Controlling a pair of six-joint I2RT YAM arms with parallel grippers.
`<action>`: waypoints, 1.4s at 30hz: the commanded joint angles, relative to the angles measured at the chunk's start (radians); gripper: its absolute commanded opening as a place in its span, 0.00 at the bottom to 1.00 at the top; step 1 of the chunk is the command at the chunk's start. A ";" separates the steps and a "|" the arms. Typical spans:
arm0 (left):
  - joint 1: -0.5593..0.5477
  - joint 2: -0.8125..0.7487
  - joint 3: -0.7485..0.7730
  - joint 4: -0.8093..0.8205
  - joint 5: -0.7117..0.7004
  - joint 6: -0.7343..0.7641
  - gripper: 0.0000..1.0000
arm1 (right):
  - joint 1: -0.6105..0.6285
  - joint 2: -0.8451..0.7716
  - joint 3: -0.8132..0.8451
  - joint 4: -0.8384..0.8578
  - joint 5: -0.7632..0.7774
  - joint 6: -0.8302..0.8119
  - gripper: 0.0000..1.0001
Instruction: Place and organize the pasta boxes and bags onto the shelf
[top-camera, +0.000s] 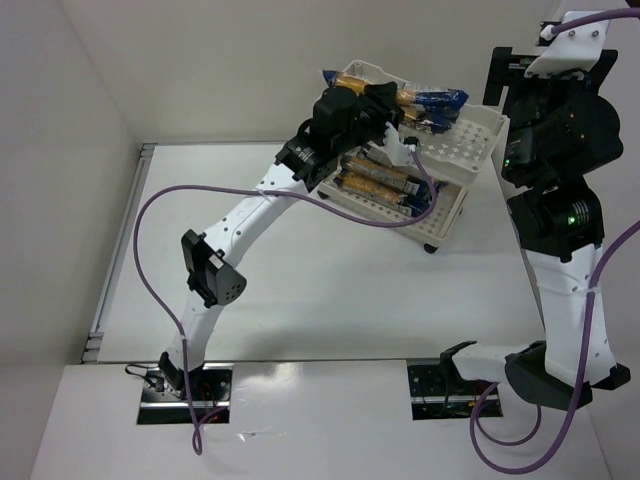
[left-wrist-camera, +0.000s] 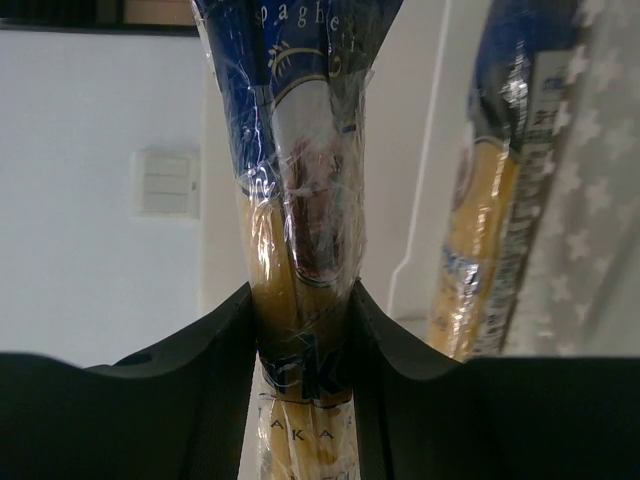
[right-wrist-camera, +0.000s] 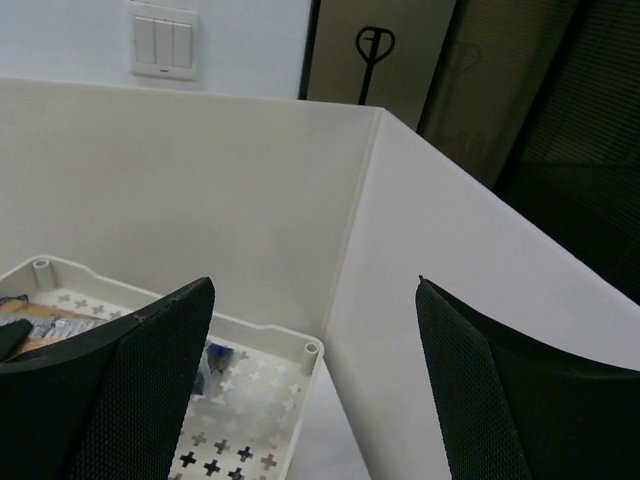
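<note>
My left gripper (top-camera: 385, 100) is shut on a pasta packet (left-wrist-camera: 300, 180), with dark blue ends and orange-yellow spaghetti, pinched across its middle between the jaws (left-wrist-camera: 300, 300). In the top view it holds the packet (top-camera: 350, 76) at the back left of the cream-white shelf cart's (top-camera: 470, 165) top tray. Another packet (top-camera: 435, 100) lies beside it on the top tray and shows in the left wrist view (left-wrist-camera: 490, 220). More packets (top-camera: 380, 182) lie on the lower tray. My right gripper (right-wrist-camera: 315, 290) is open and empty, raised right of the cart (top-camera: 505, 80), above the tray's corner (right-wrist-camera: 300, 350).
White walls enclose the table at the back and both sides; the cart stands near the back right corner. A purple cable (top-camera: 160, 210) loops off the left arm over the table. The right arm's column (top-camera: 565, 260) stands right of the cart.
</note>
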 joint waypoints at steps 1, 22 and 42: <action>-0.012 -0.096 0.003 0.169 0.076 -0.024 0.02 | -0.011 -0.021 -0.034 0.054 0.010 0.000 0.86; -0.012 -0.122 -0.075 0.155 0.021 -0.198 0.81 | -0.020 -0.021 -0.043 0.016 -0.028 0.027 0.86; 0.336 -1.022 -1.094 0.463 -0.357 -0.583 0.99 | -0.020 -0.159 -0.444 -0.230 -0.501 0.029 0.99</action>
